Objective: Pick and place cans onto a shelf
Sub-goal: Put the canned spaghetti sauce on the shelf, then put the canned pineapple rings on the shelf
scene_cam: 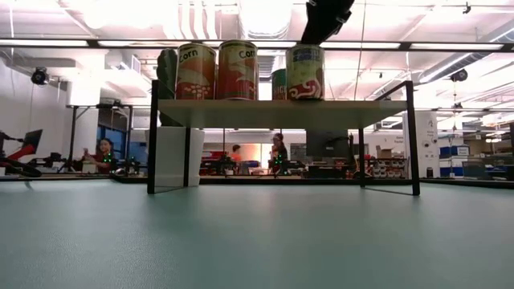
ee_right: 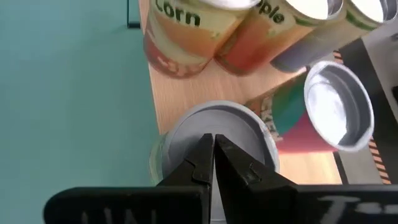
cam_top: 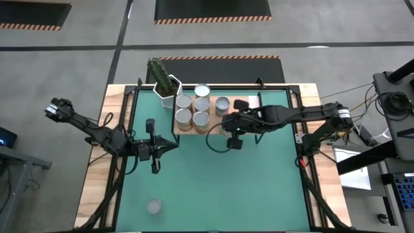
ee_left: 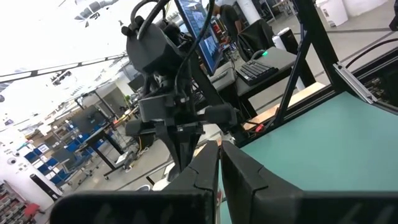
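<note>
I count seven small upright metal cans with silvery round tops point(cam_top: 201, 119) clustered on the left half and middle of the light-wood plank shelf on its thin black frame point(scene_cam: 281, 103), at the far middle of the desk. From table height I can read labelled sides on three of them, standing upright on the plank. That part of the job looks done.

An eighth silver-topped can point(cam_top: 154, 206) stands alone on the green mat point(cam_top: 213, 181), near and to the left, well apart from the shelf and from both arms. As I judge it, that is the one piece left to fetch.

My right tool point(ee_right: 214, 146) is closed with nothing in it, and its fingers point down just over the grey top of a can at the plank's edge. I cannot tell whether they touch the lid. From overhead that arm reaches in from the right and partly covers the shelf's middle.

My left tool point(cam_top: 169, 147) is also closed and empty, over the mat just left of the shelf's near corner. It is nearer the lone can than the right one is, so I would send it for that last pick.
</note>
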You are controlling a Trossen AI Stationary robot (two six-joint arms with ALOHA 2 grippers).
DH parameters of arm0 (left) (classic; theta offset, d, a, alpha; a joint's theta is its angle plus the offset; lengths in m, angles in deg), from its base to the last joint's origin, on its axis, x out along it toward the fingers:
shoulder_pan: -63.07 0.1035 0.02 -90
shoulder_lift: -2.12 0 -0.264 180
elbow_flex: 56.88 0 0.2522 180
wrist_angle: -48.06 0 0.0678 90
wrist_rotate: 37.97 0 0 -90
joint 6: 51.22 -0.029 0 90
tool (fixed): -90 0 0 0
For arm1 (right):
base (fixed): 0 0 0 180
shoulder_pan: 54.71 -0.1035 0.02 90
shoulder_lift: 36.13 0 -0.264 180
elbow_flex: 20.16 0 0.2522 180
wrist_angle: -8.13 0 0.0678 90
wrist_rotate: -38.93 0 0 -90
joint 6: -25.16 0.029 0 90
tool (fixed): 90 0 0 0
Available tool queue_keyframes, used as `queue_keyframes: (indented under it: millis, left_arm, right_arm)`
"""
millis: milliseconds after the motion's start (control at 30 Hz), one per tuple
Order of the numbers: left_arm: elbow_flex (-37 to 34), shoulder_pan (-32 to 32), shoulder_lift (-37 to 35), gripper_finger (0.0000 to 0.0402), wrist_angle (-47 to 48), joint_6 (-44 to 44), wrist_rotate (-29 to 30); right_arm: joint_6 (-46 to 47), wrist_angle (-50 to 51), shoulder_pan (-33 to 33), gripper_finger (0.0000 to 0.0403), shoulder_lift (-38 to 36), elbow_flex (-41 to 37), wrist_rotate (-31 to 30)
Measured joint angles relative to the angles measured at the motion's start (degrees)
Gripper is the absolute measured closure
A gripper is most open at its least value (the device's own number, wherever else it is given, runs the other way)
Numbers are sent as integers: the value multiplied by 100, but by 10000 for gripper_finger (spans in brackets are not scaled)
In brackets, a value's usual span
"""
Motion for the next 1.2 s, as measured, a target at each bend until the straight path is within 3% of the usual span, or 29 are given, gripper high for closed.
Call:
queue_keyframes:
  millis: [433, 1200]
  left_arm:
    - [0, 0, 0, 400, -7, 0, 0]
    - [0, 0, 0, 400, -9, 0, 0]
  right_arm:
    - [53, -683, 269, 394, 240, -86, -85]
    - [-267, -758, 287, 394, 121, 52, -187]
